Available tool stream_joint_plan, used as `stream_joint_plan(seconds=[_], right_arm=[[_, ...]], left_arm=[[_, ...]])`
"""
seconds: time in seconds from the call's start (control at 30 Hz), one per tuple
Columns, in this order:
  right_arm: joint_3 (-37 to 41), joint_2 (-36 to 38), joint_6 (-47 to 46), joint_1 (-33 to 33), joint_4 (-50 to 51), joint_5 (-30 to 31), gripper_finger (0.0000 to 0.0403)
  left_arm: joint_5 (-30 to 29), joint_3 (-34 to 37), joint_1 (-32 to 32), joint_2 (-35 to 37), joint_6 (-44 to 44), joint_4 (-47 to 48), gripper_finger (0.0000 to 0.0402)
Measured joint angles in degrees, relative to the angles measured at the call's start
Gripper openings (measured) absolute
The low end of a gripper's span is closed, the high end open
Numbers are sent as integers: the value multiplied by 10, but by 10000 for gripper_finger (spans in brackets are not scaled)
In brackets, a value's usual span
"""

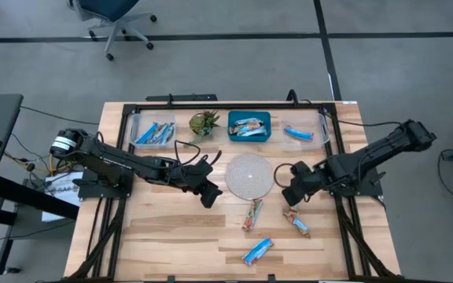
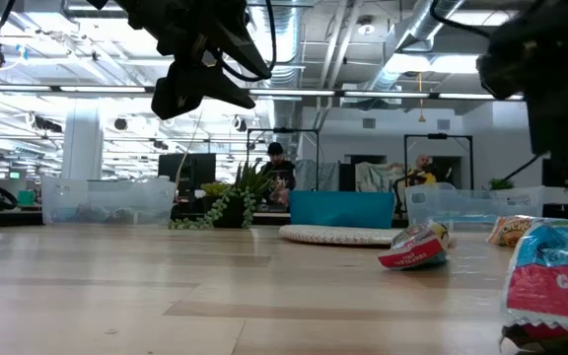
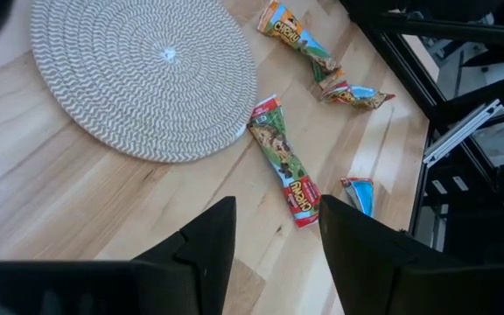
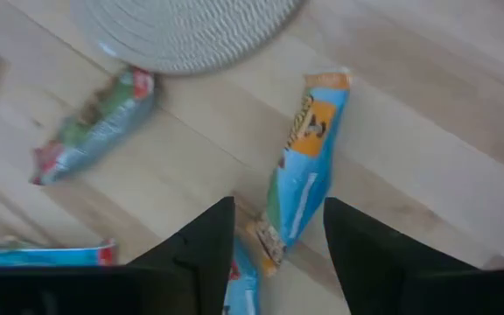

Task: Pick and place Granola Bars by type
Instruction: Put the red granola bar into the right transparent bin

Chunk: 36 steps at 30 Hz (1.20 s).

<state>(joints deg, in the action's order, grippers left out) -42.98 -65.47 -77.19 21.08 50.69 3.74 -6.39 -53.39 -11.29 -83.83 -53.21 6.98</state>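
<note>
Four granola bars lie flat on the wooden table in front of the round woven mat (image 1: 248, 174): a green-and-red one (image 1: 252, 214), two orange-and-blue ones (image 1: 295, 222) and a bright blue one (image 1: 258, 251). My right gripper (image 1: 289, 196) hovers open just above the orange-and-blue bars (image 4: 304, 166), its fingers pointing steeply down and touching nothing. My left gripper (image 1: 208, 192) hangs open over bare wood left of the mat, slanting toward the green-and-red bar (image 3: 284, 162). Other bars lie in the bins at the far edge.
Along the far edge stand a clear bin with blue bars (image 1: 152, 132), a small green plant (image 1: 204, 123), a blue bin (image 1: 249, 127) holding bars and a clear bin (image 1: 301, 132) with one blue bar. Black frame rails run along the table's sides.
</note>
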Motion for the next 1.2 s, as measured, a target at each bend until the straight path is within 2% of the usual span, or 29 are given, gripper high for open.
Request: stream_joint_plan(seconds=[0.27, 0.53, 0.67, 0.97, 1.2], right_arm=[[0, -64, -4, 2, -9, -8, 218], [0, -65, 6, 16, -38, -22, 222], [0, -65, -22, 62, -66, -41, 217], [0, -78, -172, 208, -103, -43, 203], [0, -122, -207, 250, -112, -68, 191]], left_arm=[[0, 0, 0, 0, 1, 0, 158], [14, 0, 0, 0, 1, 1, 158], [16, 0, 0, 0, 1, 2, 158], [15, 0, 0, 0, 5, 1, 158], [13, 0, 0, 0, 16, -1, 158]])
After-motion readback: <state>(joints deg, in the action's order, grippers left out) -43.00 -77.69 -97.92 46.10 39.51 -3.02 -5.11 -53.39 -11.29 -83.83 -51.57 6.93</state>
